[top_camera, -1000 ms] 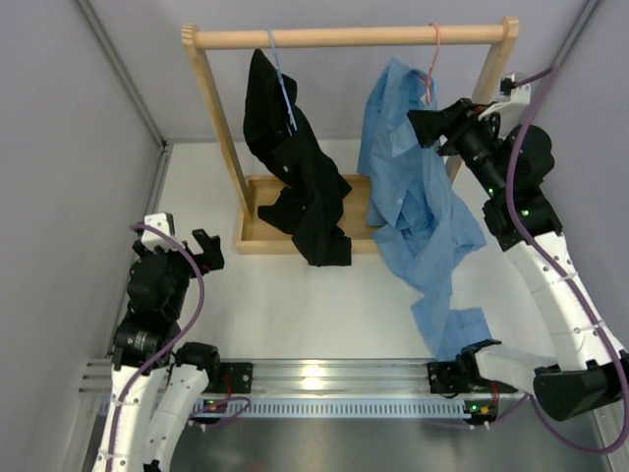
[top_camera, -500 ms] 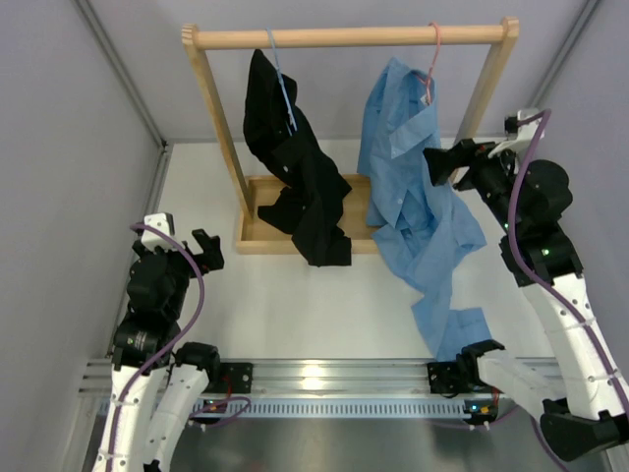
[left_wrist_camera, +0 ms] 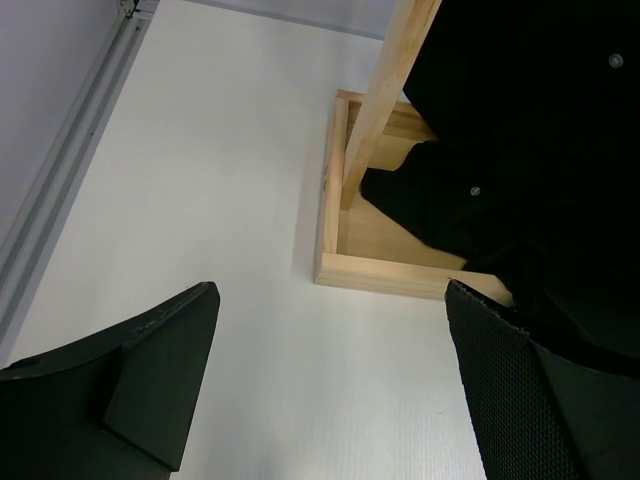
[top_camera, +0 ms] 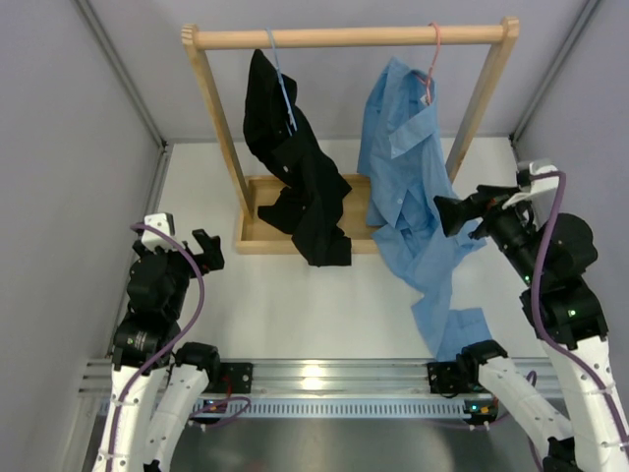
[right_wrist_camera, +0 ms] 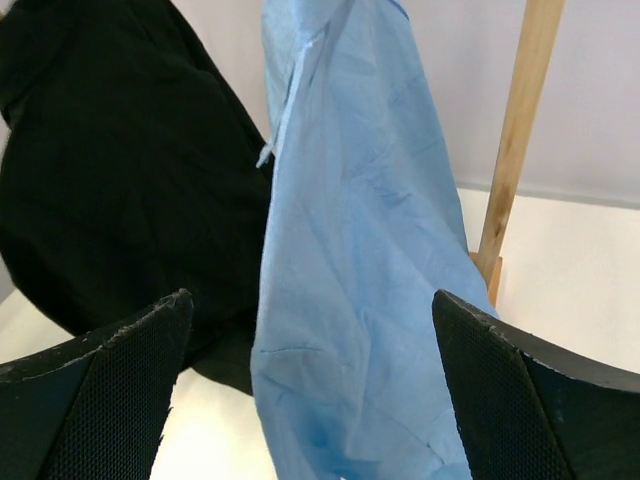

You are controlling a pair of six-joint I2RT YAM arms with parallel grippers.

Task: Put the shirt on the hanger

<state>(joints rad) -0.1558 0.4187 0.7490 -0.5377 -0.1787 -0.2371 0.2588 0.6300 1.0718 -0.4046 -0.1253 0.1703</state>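
Shirt [top_camera: 408, 187] hangs on hanger [top_camera: 430, 59] from wooden rail [top_camera: 344, 37], upper right of top view. Right gripper [top_camera: 448, 216] spread, empty, just right of shirt. Left gripper [top_camera: 208, 248] spread, empty, lower left.

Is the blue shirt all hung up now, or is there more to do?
Mostly done, it looks like. The blue shirt hangs from the pink hanger, whose hook sits over the wooden rail. Nothing is in hand: the right gripper is open beside the shirt and the left gripper is open, far off. What may be left is tidying, since the shirt hangs crooked and a sleeve trails down toward the table.
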